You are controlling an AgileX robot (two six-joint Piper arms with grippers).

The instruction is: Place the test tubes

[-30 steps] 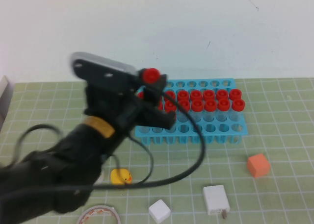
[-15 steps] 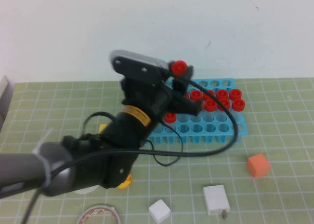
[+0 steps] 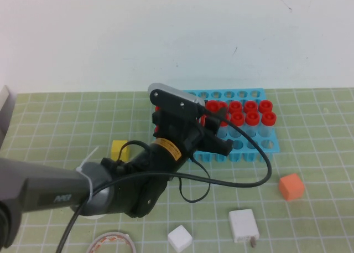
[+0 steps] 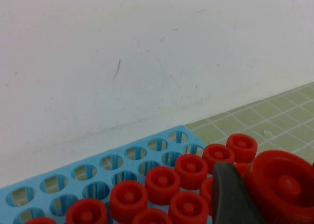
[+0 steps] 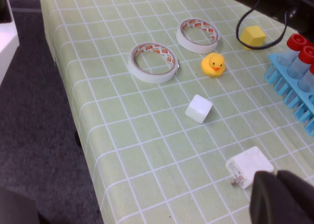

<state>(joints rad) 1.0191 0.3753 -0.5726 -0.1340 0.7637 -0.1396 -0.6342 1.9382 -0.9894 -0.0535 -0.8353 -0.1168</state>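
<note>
High view, left of centre: yellow block (image 3: 119,149) on the mat (image 3: 55,125), just beside the left arm (image 3: 110,186)

Centre: left gripper (image 3: 217,127) over the left end of the blue rack (image 3: 250,94), jaws clamped on a tube (image 3: 213,105), red cap up; its lower end is hidden behind the fingers

Right of it: capped tubes (image 3: 251,118) stand in two rows in the rack

Lower right: white cube (image 3: 180,238), charger (image 3: 243,225), orange cube (image 3: 291,186), well apart

Right wrist view: right gripper (image 5: 277,197) at lower right of frame, jaws closed, above the mat near the charger; tape rolls (image 5: 153,62) and duck (image 5: 213,64) at upper centre
</note>
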